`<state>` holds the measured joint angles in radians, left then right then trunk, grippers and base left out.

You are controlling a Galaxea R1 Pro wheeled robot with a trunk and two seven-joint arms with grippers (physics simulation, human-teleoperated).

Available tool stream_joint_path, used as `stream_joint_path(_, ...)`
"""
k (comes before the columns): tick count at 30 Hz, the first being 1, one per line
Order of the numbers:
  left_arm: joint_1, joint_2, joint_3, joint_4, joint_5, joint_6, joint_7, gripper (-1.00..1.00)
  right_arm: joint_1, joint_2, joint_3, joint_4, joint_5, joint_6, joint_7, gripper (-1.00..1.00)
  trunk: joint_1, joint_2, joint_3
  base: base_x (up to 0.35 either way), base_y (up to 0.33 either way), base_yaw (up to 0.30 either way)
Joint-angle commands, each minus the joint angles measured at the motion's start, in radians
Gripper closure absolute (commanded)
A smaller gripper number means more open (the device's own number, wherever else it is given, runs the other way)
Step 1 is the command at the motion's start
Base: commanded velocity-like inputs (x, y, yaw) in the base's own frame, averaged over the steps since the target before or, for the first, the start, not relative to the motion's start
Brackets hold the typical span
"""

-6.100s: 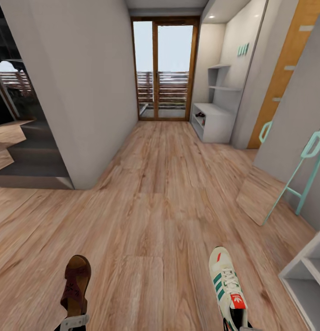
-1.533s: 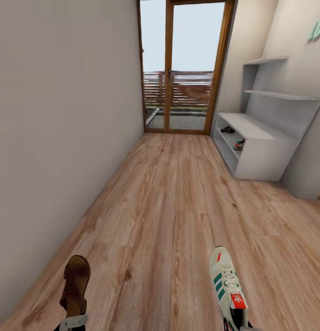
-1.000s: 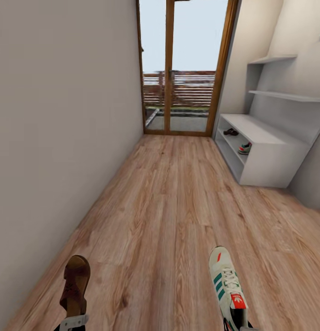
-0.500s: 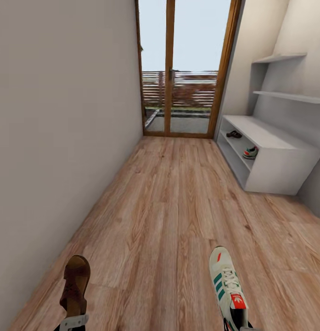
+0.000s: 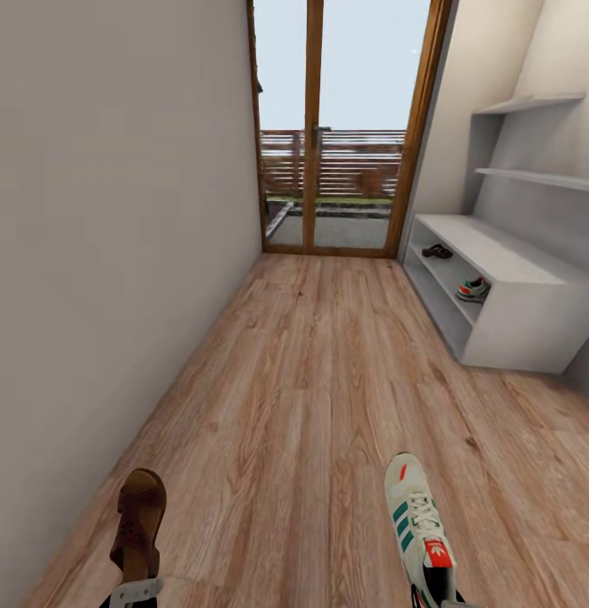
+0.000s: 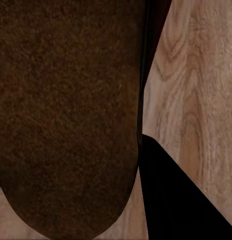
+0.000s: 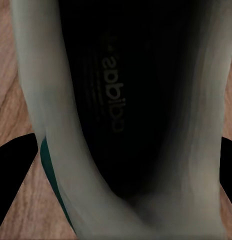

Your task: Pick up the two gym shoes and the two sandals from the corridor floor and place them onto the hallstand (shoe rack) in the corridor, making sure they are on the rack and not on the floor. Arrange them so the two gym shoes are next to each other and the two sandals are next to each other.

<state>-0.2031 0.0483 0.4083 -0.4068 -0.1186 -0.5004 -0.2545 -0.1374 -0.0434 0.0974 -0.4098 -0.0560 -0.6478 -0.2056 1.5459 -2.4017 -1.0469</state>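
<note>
Here, my left gripper point(image 5: 129, 591) stays clamped on a sandal point(image 5: 139, 523), my right gripper point(image 5: 442, 598) on a gym shoe point(image 5: 419, 528), both carried clear of the floor point(image 5: 311, 397) toward the shoe rack point(image 5: 497, 295), where their mates wait.

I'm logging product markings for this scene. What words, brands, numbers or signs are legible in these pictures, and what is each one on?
"adidas": printed pale on the dark insole of the cream-white lace-up sneaker with green stripes, seen in the right wrist view.
White logo mark on that sneaker's red-orange tongue, head view: too small to read as text.
Dark brown leather sandal: no text visible.
Pale grey low shoe rack and the shoes on it: nothing legible.
</note>
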Motion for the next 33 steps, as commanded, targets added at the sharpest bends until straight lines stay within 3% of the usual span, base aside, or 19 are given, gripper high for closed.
stream_joint_path(1,-0.001,-0.001,0.009,0.0,-0.013,-0.004,-0.005,1.0,-0.001,-0.001,0.008,0.0,-0.005,-0.003,-0.006,1.0,0.0,0.0,-0.001,0.339,0.0,0.0)
stream_joint_path(33,-0.001,-0.001,0.009,0.0,-0.013,-0.004,-0.005,1.0,-0.001,-0.001,0.008,0.0,-0.005,-0.003,-0.006,1.0,0.0,0.0,-0.001,0.339,0.0,0.0)
